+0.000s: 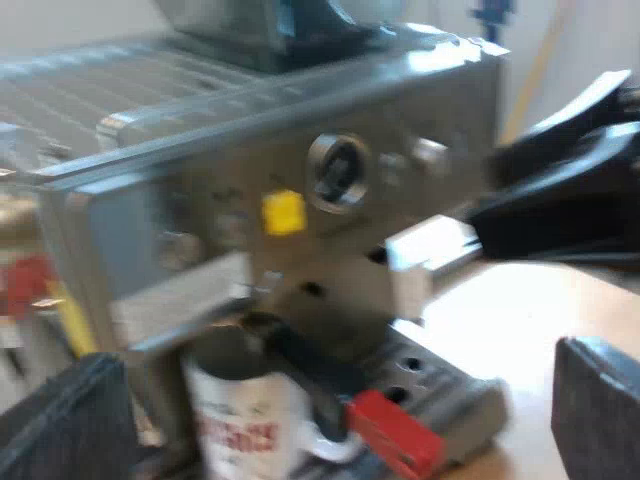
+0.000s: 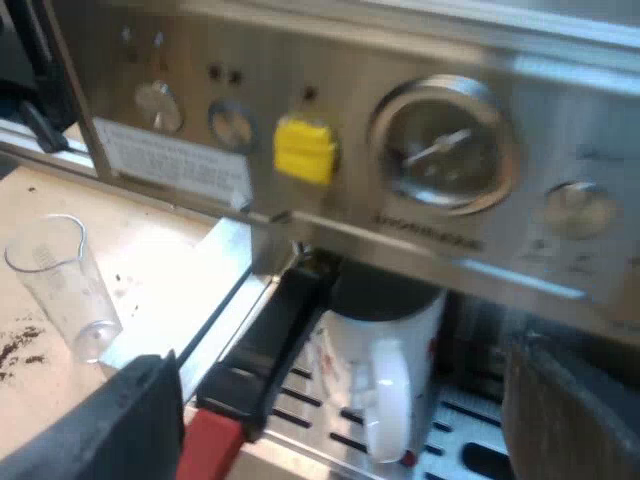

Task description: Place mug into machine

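- Left wrist view: the espresso machine (image 1: 200,200) faces the camera, with the bean hopper (image 1: 270,30) on its top.
- The mug (image 1: 245,420), white with red print, stands on the drip tray (image 1: 440,385) at the machine's front, directly under the metal holder.
- The holder handle (image 1: 300,365) juts out beside the mug's rim, and its red end (image 1: 395,430) points away from the machine. This suggests the holder is locked in so that coffee would fall straight into the mug.
- The left gripper (image 1: 335,390) hovers before the machine with its fingers spread wide and nothing between them. The mug is apart from both fingers, closer to the machine.
- Right wrist view: the camera sits close under the panel, by the pressure gauge (image 2: 445,150) and a yellow tag (image 2: 304,150).
- The mug (image 2: 400,335) sits on the slotted tray (image 2: 320,415), with its rim up against the dark underside of the holder and its handle turned outward.
- The holder's handle (image 2: 270,340) runs alongside the mug, ending in red (image 2: 210,445).
- The right gripper (image 2: 350,370) is spread, its fingers on either side of the mug but short of it and gripping nothing.
- A measuring glass (image 2: 65,285) stands upright on the table (image 2: 150,260), well apart from the mug, with loose coffee grounds (image 2: 20,345) near it.
- By the look of it the mug is already in place, and neither arm needs to hold it.
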Tool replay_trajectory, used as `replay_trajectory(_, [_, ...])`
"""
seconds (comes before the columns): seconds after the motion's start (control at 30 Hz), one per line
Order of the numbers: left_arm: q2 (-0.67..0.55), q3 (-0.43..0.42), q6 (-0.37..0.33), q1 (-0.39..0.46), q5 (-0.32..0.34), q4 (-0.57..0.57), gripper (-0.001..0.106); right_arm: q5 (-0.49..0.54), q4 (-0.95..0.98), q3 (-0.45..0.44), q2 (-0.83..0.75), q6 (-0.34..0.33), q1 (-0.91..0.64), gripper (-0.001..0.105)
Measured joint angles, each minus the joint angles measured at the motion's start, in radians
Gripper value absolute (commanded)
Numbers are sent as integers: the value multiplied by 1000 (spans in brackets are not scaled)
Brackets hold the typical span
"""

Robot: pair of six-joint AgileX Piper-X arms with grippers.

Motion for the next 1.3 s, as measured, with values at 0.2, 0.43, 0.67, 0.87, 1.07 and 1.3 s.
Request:
replay_trajectory(0.2, [89, -73, 0, 0, -68, 0, 85, -12, 55, 0, -116, -108, -43, 69])
replay_trajectory(0.43, [306, -228, 0, 6, -74, 2, 85, -150, 114, 0, -219, -114, -272, 69])
replay_trajectory(0.67, [407, -309, 0, 155, -10, -5, 85, -331, 182, 0, -303, -99, -529, 69])
replay_trajectory(0.87, [444, -309, -4, 387, 99, 3, 85, -469, 230, 0, -342, -87, -751, 69])
replay_trajectory(1.07, [444, -315, -4, 410, 107, 9, 85, -512, 334, 0, -346, -125, -973, 69])
replay_trajectory(1.3, [413, -320, -4, 405, 108, 14, 85, -513, 400, 0, -407, -271, -1213, 69])
